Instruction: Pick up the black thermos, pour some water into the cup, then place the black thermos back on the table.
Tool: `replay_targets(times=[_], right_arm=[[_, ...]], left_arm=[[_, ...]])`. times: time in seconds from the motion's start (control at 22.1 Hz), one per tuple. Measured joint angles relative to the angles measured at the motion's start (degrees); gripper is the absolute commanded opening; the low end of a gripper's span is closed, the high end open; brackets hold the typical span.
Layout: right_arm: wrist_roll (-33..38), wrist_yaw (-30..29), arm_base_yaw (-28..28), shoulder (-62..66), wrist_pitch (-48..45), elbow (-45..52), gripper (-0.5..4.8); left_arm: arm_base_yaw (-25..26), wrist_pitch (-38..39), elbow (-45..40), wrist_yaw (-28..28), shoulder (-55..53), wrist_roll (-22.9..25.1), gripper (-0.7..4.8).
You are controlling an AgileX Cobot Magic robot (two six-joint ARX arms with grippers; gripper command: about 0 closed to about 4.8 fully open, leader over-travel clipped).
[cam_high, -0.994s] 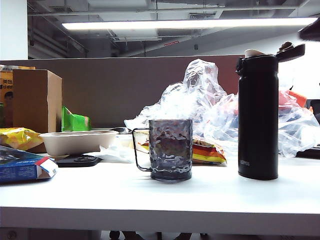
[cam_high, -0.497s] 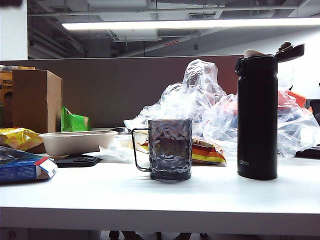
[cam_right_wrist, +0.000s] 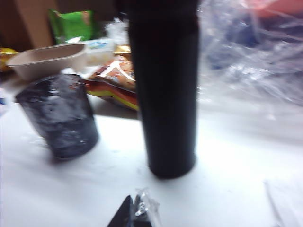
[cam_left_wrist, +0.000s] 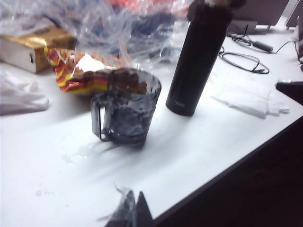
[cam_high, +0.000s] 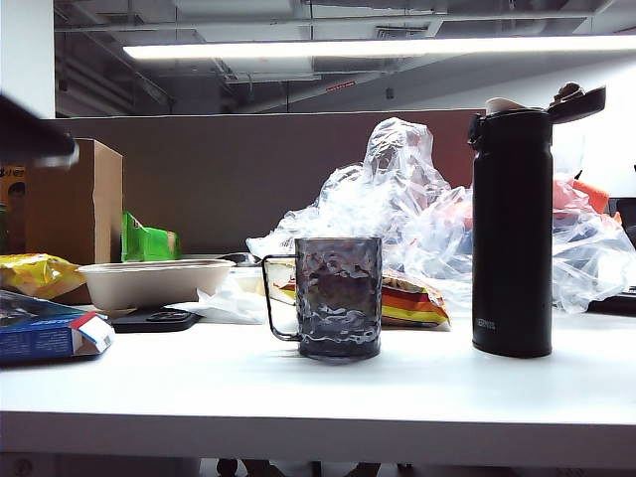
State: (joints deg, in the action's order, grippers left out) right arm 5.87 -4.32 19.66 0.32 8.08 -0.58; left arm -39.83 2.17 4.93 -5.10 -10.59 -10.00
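The black thermos (cam_high: 512,229) stands upright on the white table (cam_high: 298,393) at the right, its flip lid open. The cup (cam_high: 338,296), a dark dimpled mug, stands to its left with a gap between them. My left gripper (cam_left_wrist: 134,204) is shut and empty; it hangs near the table's front edge, short of the cup (cam_left_wrist: 125,111) and thermos (cam_left_wrist: 199,56). My right gripper (cam_right_wrist: 137,208) is also shut and empty, in front of the thermos (cam_right_wrist: 165,85) and apart from it, with the cup (cam_right_wrist: 59,116) to one side. A dark blur of the left arm (cam_high: 35,134) shows at the exterior view's left edge.
Behind the cup lie crumpled clear plastic bags (cam_high: 397,199) and a striped snack packet (cam_high: 412,303). A beige bowl (cam_high: 154,281), a cardboard box (cam_high: 75,199) and a blue box (cam_high: 45,333) sit at the left. A white tissue (cam_left_wrist: 248,99) and cables (cam_left_wrist: 241,59) lie beyond the thermos.
The dark arm part at the exterior view's top right has left the frame. A dark blur of the left arm has come down along the left edge. Thermos and cup have not moved.
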Motion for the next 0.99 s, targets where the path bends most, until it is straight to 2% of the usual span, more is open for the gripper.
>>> replay_targets(times=[0.27, 0.99], right_arm=[[0.1, 1.8, 0.0, 0.0, 2.3, 0.0, -0.08], [0.1, 2.6, 0.0, 0.0, 2.4, 0.0, 0.00]], left_arm=[[0.0, -4.8, -4.0, 0.0, 0.1, -1.0, -0.06], [0.0, -5.4, -4.5, 0.2, 0.2, 0.1, -0.05]])
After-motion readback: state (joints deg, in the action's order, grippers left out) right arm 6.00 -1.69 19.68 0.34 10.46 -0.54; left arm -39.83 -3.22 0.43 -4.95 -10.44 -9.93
